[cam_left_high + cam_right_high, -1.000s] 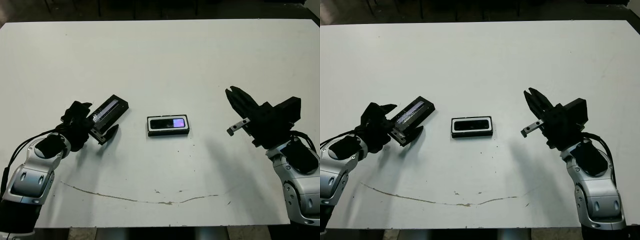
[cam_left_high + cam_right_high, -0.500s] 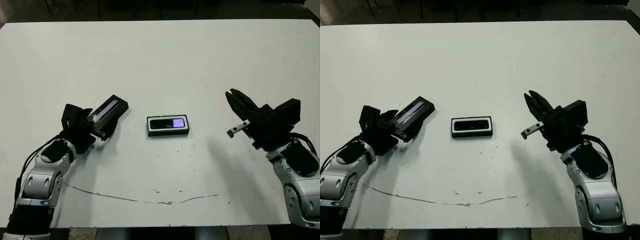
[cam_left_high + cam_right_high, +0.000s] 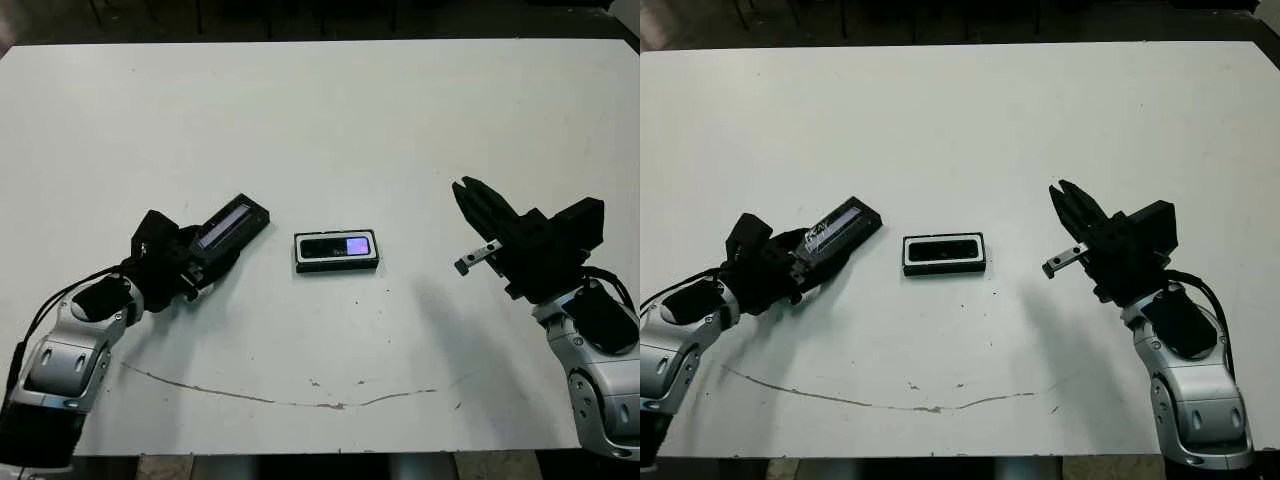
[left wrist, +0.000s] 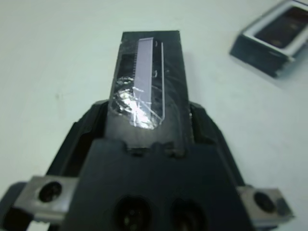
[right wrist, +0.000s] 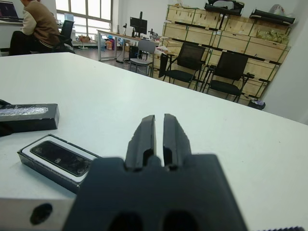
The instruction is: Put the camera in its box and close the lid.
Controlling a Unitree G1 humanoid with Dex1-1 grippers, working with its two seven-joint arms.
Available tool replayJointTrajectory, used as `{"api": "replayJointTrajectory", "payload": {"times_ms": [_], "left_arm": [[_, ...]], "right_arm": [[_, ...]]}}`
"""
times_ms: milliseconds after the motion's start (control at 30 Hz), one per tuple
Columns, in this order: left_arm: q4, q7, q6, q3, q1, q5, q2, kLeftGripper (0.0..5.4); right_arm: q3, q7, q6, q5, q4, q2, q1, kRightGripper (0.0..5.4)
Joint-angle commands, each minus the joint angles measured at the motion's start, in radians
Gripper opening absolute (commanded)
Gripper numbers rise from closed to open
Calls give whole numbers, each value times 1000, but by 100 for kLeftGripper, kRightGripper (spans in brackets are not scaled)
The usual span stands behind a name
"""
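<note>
The left gripper (image 4: 150,126) grasps the lid (image 3: 232,221) by one end, just left of the box (image 3: 337,251); the camera (image 3: 338,246) lies in the box at mid-table (image 3: 320,120); the right gripper (image 3: 470,196) hangs clenched and empty, well right.

Left gripper (image 3: 200,262): my arm bent low at the near left, fingers clamped on the lid (image 3: 232,221). Right gripper (image 3: 468,193): my arm raised at the right, fingers pressed nearly together, holding nothing.
</note>
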Motion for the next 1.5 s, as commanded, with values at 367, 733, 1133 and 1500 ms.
{"api": "replayJointTrajectory", "payload": {"times_ms": [367,733,1133,1500], "left_arm": [[39,-89,-54,63,-194,-125,-25,282],[595,-536,-239,-63,-525,-139,-87,281],[933,-782,-317,-129,-657,-52,-152,281],[961,-839,-265,-135,-650,-15,-158,281]], "right_arm": [[17,-16,15,-16,11,-11,10,0],[5,-13,29,-18,9,-24,21,0],[1,-3,24,-6,22,-31,17,0],[8,-5,20,-12,32,-30,15,0]]}}
